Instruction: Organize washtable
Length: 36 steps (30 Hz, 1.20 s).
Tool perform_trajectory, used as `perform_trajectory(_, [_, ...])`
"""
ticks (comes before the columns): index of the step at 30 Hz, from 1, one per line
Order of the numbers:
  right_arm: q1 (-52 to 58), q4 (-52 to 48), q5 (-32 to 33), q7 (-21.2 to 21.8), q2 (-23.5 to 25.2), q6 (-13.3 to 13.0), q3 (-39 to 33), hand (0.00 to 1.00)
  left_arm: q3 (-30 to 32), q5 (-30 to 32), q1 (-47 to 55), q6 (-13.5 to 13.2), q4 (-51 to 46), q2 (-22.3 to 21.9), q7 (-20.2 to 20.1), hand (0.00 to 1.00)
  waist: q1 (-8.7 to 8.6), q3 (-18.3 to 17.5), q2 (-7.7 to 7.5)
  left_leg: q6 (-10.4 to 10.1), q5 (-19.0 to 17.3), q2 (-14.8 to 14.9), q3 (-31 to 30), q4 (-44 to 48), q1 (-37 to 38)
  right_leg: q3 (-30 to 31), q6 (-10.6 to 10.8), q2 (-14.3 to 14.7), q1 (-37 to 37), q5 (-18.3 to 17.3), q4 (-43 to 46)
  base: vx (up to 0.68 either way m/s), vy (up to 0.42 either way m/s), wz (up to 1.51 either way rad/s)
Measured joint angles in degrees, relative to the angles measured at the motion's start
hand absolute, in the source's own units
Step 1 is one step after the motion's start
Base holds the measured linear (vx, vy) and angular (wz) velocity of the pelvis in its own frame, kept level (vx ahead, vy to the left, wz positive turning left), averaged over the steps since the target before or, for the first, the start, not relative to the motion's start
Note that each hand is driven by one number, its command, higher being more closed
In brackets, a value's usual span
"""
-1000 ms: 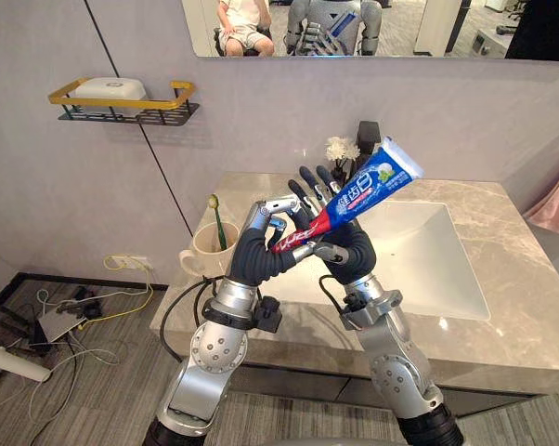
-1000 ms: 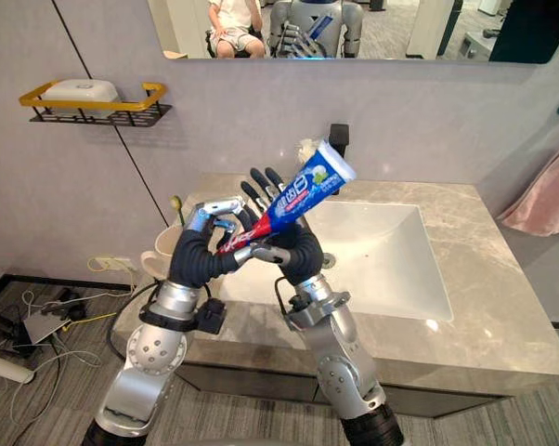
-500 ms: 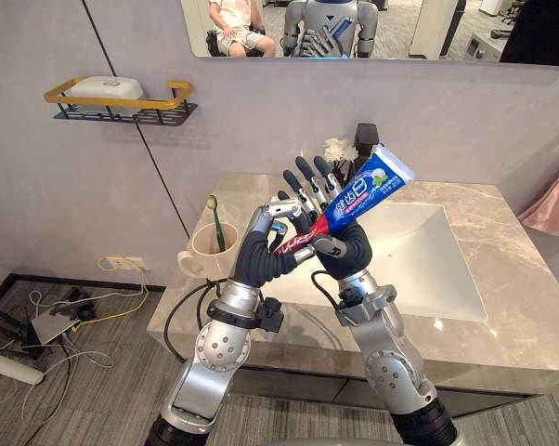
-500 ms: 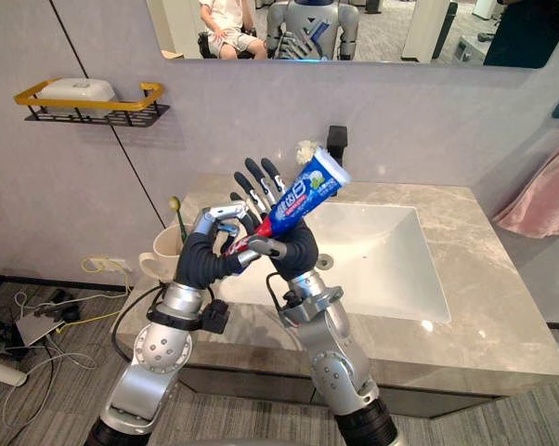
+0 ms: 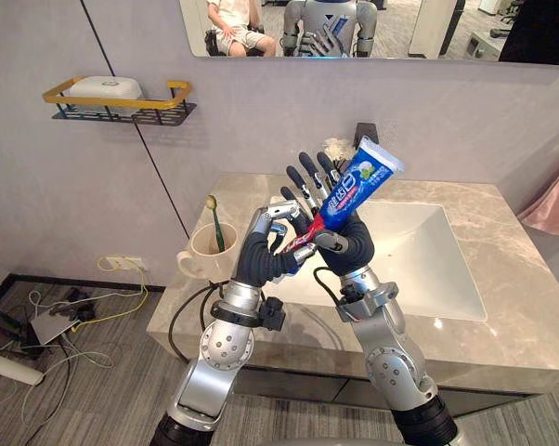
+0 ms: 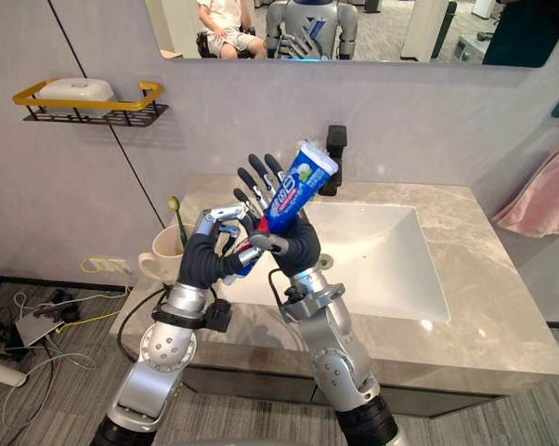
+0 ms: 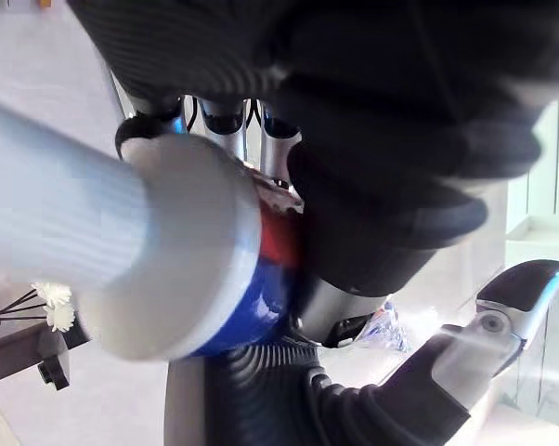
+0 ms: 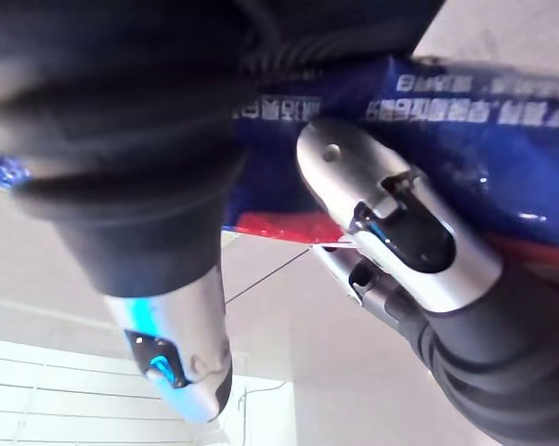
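Note:
A blue and red toothpaste tube (image 5: 356, 184) is held up in the air over the front left of the marble washtable (image 5: 526, 311), its flat end pointing up and to the right. My left hand (image 5: 259, 256) has its fingers curled on the tube's lower cap end (image 7: 168, 251). My right hand (image 5: 350, 243) is just behind it, fingers (image 5: 305, 182) straight and spread upward, thumb (image 8: 391, 214) pressed across the tube's body (image 8: 502, 139). The two hands touch each other around the tube.
A cream mug (image 5: 203, 251) with a toothbrush (image 5: 216, 221) stands at the counter's left end. The white basin (image 5: 423, 265) and black tap (image 5: 365, 136) lie behind the hands. A wall shelf (image 5: 122, 104) hangs at upper left, a pink towel (image 5: 553, 200) at right.
The tube has tipped more upright and its flat end has swung left, while both hands stayed nearly in place. The right hand's fingers have spread wider.

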Motion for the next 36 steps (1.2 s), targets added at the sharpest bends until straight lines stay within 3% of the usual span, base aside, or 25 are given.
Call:
perform_trajectory(14, [-0.04,0.00,-0.10,-0.02,0.02,0.01,-1.57,0.00,1.15,-0.61,1.61,0.16,1.15,-0.59,-0.04,1.00,-0.05,-0.17,0.40,0.00,0.00,-0.01,0.06,-0.01,0.00,0.08,0.03,-0.02,-0.04,0.02,0.00,0.00,0.000,0.00])
perform_trajectory(15, [-0.04,0.00,-0.10,-0.01,0.04,0.01,-2.12,1.00,1.24,-0.66,1.63,0.22,1.29,-0.60,-0.04,1.00,-0.01,-0.16,0.41,0.00,0.00,-0.01,0.06,-0.01,0.00,0.08,0.03,-0.02,-0.03,0.02,0.00,0.00,0.000,0.00])
perform_trajectory(36, [-0.89,-1.91,-0.20,0.30,0.83,-1.43,-4.69,1.00,2.20,-0.38,3.81,1.91,2.16,-0.36,-3.04,1.00,-0.06,-0.26,0.98,0.00,0.00,-0.02,0.00,-0.08,0.19,-0.09,0.03,-0.06,0.16,0.02,0.00,0.00,0.000,0.00])
